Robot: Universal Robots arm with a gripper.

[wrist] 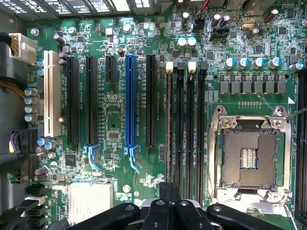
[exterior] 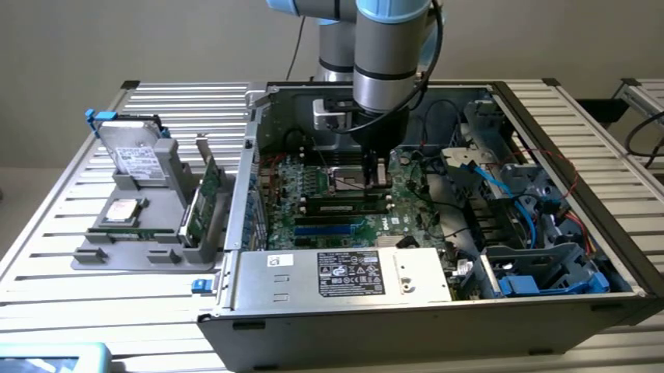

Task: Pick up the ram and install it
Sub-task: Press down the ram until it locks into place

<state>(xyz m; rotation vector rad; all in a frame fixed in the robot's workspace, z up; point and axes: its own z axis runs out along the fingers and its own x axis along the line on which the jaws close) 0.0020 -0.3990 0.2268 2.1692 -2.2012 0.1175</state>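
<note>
The gripper [exterior: 375,172] is held closed and empty low over the motherboard [wrist: 120,110], fingertips together above the memory slots [wrist: 184,129], seemingly to press a seated ram [exterior: 337,208] home.

The closed hand [wrist: 169,211] hangs over a green motherboard [wrist: 115,110], its black fingers [wrist: 169,191] pressed together above the memory slots [wrist: 184,129]. An empty processor socket [wrist: 249,155] sits just beside those slots, with 1 blue expansion slot [wrist: 130,100] among black ones.
</note>
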